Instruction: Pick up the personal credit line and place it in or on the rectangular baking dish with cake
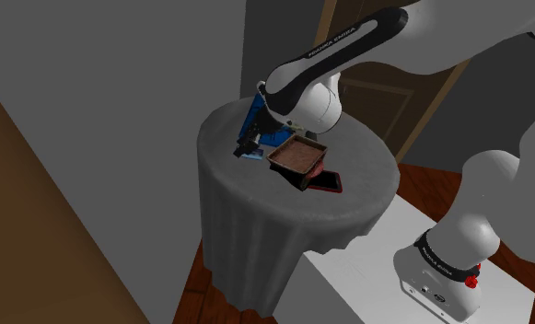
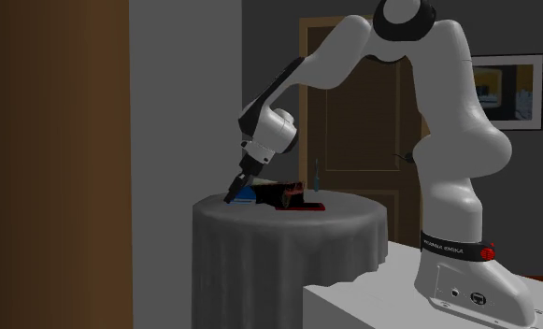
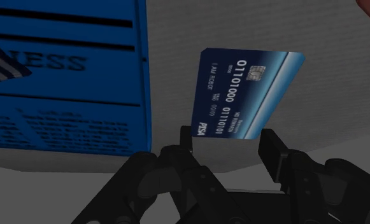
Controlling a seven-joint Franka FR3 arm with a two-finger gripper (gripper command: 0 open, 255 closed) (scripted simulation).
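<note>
We find the credit card (image 3: 244,95) on the round draped table (image 1: 366,175), just beside a blue printed box (image 3: 62,76). In the shoulder view it lies at about nine o'clock from the baking dish (image 1: 284,166), near it but apart.

The gripper (image 3: 228,140) is down at the table top. Its fingers (image 3: 270,147) are drawn in to the card's width, and the card's near short end sits between them. We judge that they bear on its two long edges, though the contact looks slight.

We assess the card as very light, thin, stiff and smooth. It is liable to pivot or slip from an edge hold. A hold across the long edges, further in from the end, would be the sounder purchase.

The dish holds brown cake and stands at roughly three o'clock from the gripper in the shoulder view.
</note>
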